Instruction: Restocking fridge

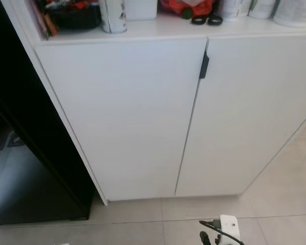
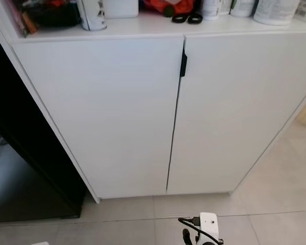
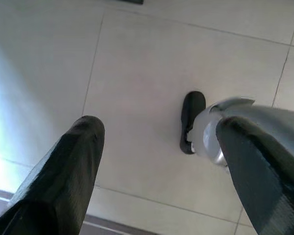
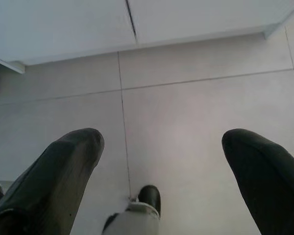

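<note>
Left gripper [image 3: 157, 171]: fingers spread wide, pinching nothing, hanging over the tiled floor [image 3: 137, 73] beside the robot's foot [image 3: 192, 120].
Right gripper [image 4: 161, 171]: fingers spread wide, pinching nothing, above the floor.
Cabinet [image 1: 127, 117]: white, at 12 o'clock, both doors closed, black handle [image 1: 204, 65] between them.
Fridge [image 1: 25, 127]: black, at 10 o'clock, touching the cabinet's side.
Surface [image 1: 158, 26]: cabinet top, farthest, carrying containers [image 1: 112, 15].

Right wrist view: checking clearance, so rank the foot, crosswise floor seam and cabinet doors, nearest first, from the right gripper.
1. Foot, close underneath.
2. Floor seam, midway toward the cabinet.
3. Cabinet doors, beyond the seam.
</note>
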`<state>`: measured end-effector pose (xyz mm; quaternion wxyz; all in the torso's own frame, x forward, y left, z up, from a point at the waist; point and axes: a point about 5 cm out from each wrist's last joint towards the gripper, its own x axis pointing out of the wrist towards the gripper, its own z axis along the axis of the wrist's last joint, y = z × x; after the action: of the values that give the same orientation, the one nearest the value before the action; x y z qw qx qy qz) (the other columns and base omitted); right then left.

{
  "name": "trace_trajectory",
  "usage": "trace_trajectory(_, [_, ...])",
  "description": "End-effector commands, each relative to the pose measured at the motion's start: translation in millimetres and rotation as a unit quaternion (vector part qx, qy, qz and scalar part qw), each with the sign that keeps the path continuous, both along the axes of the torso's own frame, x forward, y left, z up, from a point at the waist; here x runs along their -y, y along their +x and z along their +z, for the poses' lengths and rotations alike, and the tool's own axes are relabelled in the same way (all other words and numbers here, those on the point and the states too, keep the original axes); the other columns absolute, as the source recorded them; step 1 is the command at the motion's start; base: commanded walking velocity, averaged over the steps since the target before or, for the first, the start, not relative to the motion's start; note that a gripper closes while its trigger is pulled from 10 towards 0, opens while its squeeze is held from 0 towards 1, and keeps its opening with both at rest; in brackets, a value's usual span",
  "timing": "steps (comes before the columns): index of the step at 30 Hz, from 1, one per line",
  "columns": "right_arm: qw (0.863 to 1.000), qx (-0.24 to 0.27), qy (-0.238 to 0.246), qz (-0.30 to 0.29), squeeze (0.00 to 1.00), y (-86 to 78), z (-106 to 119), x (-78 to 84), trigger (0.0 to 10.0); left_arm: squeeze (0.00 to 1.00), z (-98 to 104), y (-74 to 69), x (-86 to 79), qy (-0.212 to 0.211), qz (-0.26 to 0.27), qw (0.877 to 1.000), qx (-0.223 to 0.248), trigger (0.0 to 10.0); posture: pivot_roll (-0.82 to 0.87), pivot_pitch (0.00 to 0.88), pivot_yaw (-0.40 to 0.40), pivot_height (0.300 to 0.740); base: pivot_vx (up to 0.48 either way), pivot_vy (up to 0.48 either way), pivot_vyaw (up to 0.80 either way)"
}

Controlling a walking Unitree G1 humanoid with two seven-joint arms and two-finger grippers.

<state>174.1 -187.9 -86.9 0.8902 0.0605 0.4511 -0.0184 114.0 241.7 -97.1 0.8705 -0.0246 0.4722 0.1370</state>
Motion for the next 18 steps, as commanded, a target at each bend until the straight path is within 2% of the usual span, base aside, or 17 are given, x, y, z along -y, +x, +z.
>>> trace_trajectory(1, [1.0,0.003,0.007,0.001,0.0,1.5,0,-4.5,10.0,0.0,0,-5.5,-5.2,0.011,0.003,1.0,-0.012,10.0,-0.03,0.0,0.014,0.74,0.0,0.0,0.0])
trace_trajectory(4, [1.0,0.006,0.009,-0.002,0.0,1.6,0,-5.3,10.0,0.0,2,-9.2,-14.6,0.015,0.006,1.0,-0.01,10.0,-0.02,0.0,0.014,0.74,0.0,0.0,0.0])
trace_trajectory(10, [1.0,0.003,0.009,0.003,0.0,0.9,0,-5.5,10.0,0.0,4,-19.9,-29.2,0.02,0.017,1.0,-0.011,10.0,-0.02,0.0,0.012,0.74,0.0,0.273,0.0])
trace_trajectory(12, [1.0,0.006,0.011,-0.001,0.0,1.8,0,-5.1,10.0,0.0,4,-28.1,-34.1,0.021,0.019,0.999,-0.016,10.0,-0.02,0.0,0.014,0.74,0.0,0.292,0.0])
trace_trajectory(18, [1.0,0.003,0.008,0.002,0.0,1.2,0,-4.1,10.0,0.0,3,-31.9,-31.5,0.019,0.017,1.0,-0.019,10.0,-0.02,0.0,0.013,0.74,0.0,0.292,0.0])
